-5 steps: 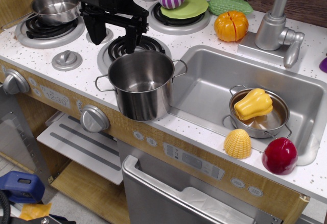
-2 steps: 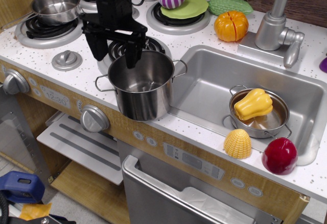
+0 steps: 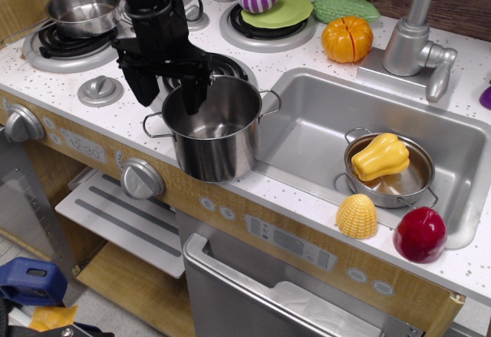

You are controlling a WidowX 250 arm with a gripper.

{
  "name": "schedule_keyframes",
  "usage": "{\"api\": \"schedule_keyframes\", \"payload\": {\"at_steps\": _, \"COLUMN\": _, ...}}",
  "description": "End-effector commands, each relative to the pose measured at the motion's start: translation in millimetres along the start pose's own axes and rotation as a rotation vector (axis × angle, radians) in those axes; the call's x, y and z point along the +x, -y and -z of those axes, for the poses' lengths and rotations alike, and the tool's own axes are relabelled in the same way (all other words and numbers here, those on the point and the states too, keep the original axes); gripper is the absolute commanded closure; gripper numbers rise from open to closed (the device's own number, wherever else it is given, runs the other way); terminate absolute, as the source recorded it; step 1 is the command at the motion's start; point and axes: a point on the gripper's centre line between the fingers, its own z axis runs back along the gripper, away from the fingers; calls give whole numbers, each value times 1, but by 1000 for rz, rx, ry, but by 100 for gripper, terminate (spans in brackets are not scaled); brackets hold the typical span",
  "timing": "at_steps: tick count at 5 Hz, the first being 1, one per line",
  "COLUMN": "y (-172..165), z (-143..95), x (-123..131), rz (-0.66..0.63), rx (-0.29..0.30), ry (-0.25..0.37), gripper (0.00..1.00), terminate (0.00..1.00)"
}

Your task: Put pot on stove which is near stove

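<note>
Big shiny pot (image 3: 212,127) near the front edge of the counter (image 3: 307,191), just left of the sink (image 3: 322,133), partly on the stove (image 3: 222,67) behind it. Black gripper (image 3: 169,95) down at the pot's left rim, jaws wide apart, one finger (image 3: 193,97) inside the pot, the other outside. Holding nothing.

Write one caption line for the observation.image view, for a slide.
Open gripper straddling the back-left rim of the pot, which stands at the counter's front edge beside the stove.
</note>
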Motion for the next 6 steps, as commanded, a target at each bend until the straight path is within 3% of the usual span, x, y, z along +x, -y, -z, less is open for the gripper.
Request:
{"api": "schedule_keyframes", "payload": {"at_steps": 1, "y": -6, "z": 3, "x": -3, "rz": -28, "rx": -28, "ry": 66, "gripper": 0, "terminate": 0}}
{"api": "schedule_keyframes", "payload": {"at_steps": 2, "y": -4, "z": 5, "x": -5, "rz": -46, "rx": -46, "ry": 75, "gripper": 100, "terminate": 0}}
{"api": "schedule_keyframes", "payload": {"at_steps": 6, "y": -3, "z": -9, "x": 5, "rz": -40, "rx": -34, "ry": 97, "gripper": 100, "terminate": 0}}
